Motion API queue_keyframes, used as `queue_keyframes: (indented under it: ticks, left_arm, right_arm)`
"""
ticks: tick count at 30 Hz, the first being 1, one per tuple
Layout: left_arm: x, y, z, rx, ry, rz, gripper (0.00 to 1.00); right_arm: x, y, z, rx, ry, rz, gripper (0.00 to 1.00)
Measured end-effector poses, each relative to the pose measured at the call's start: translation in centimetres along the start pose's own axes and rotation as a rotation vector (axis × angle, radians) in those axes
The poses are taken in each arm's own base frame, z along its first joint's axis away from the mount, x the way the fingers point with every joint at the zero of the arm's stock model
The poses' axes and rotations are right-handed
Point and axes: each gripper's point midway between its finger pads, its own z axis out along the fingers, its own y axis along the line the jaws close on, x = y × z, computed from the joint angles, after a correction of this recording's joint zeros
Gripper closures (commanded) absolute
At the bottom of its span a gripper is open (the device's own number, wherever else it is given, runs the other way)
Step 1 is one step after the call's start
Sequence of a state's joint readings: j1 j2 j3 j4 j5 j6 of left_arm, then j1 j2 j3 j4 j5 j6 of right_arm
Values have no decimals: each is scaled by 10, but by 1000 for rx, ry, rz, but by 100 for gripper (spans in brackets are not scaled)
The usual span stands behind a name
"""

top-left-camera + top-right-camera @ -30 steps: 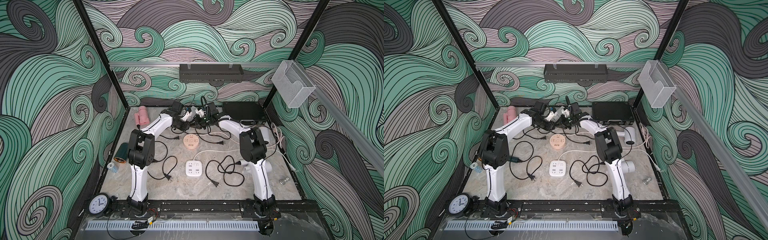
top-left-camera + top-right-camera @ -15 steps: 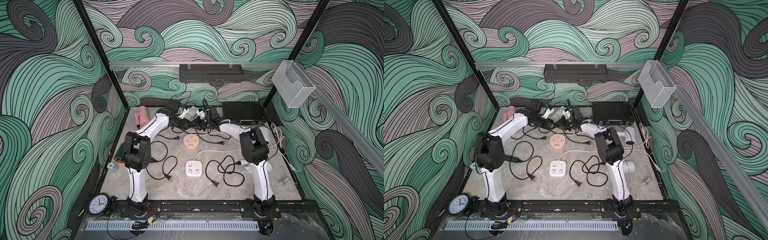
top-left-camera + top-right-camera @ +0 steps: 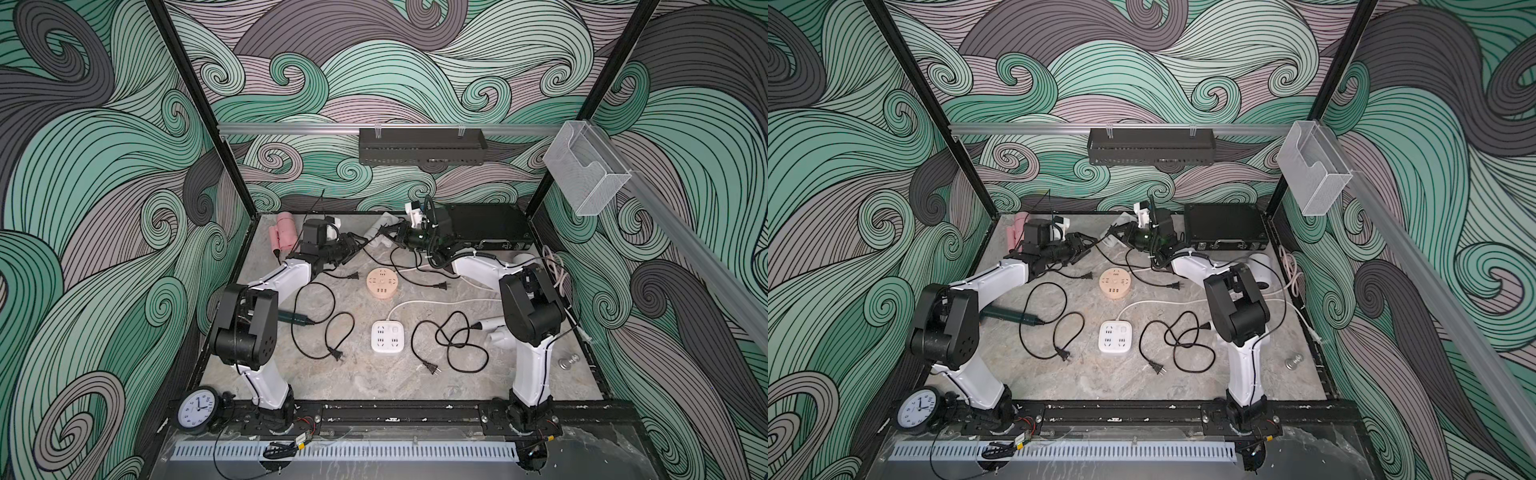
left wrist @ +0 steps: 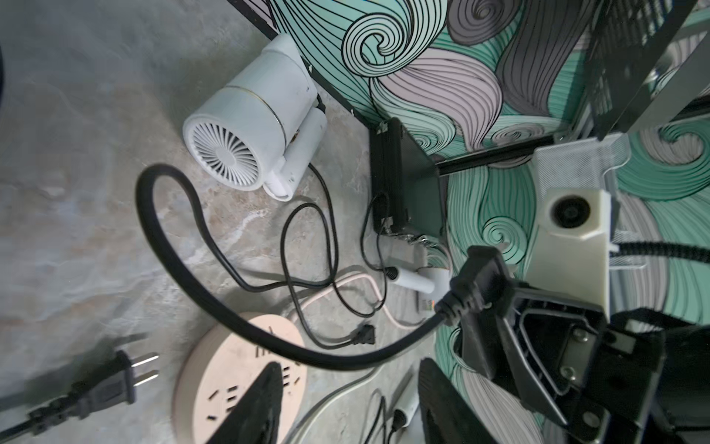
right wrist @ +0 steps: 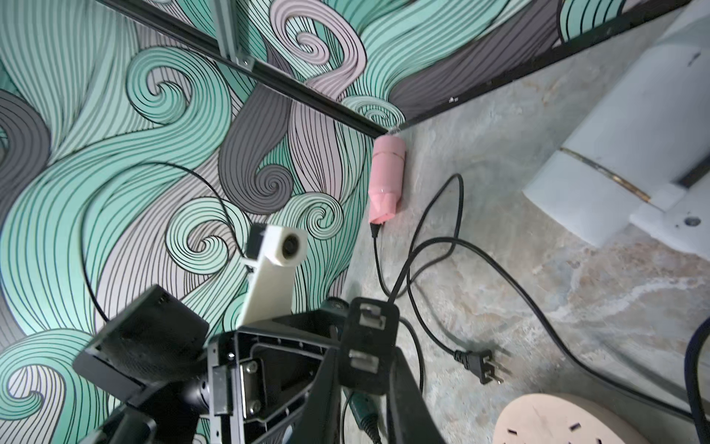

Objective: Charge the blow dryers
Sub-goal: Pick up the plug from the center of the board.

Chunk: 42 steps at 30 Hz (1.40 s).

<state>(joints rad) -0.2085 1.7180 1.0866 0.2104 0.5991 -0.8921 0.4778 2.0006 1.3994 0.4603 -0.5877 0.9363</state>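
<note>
**Right hand.** My right hand is closed on a black plug. The plug is pinched flat between both fingers, with its two prongs facing my wrist camera. Its cord leaves the hand and sags in a wide loop over the counter. I cannot tell which dryer it runs to.

**Left hand.** My left hand has its fingers apart with nothing between them. The looped cord crosses just past the tips, and I cannot tell whether it touches them. The two hands point at each other near the counter's far edge, close together but apart.

**Blow dryers, nearest first.**
- The nearest white dryer lies on its side against the far edge, just beyond both hands. Its handle is folded against the barrel.
- The pink dryer is in the far left corner, near my left hand but not touching it.
- The dark green dryer is by the left edge, partly hidden under my left elbow, well apart from both hands.
- A second white dryer lies beside my right arm, toward the right edge.
- A third white dryer sits near the right edge, in front of the black case in the far right corner.

**Sockets.** The round peach hub lies toward mid-counter, nearer the front than both hands. A loose plug lies on the stone just beside it. The square white block is closer still to the front edge.
</note>
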Motion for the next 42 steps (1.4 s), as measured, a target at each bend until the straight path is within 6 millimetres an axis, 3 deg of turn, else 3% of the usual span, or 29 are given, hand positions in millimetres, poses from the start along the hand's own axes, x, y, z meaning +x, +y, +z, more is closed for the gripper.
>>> queue_keyframes:
  ticks: [7,11,19,30,33,36,42]
  left_arm:
    - [-12,-56,5,201,-80,-134,44]
    - [-15,-73,8,258,-95,-187,46]
    - [-18,-75,13,247,-120,-227,51]
    - [-27,-72,25,236,-121,-282,78]
    - [-27,-72,25,232,-118,-286,86]
    - [-27,-73,25,230,-115,-289,95]
    - [-26,-76,25,230,-102,-271,97]
  right_arm:
    - [-11,16,-4,-63,-102,-50,90]
    - [-13,26,-6,-120,-146,-62,90]
    - [-12,29,-13,-170,-189,-62,89]
    - [-2,24,-16,-167,-187,-101,85]
    - [-1,26,-17,-170,-182,-120,77]
    - [3,24,-16,-166,-160,-137,63]
    - [15,24,-15,-164,-85,-163,47]
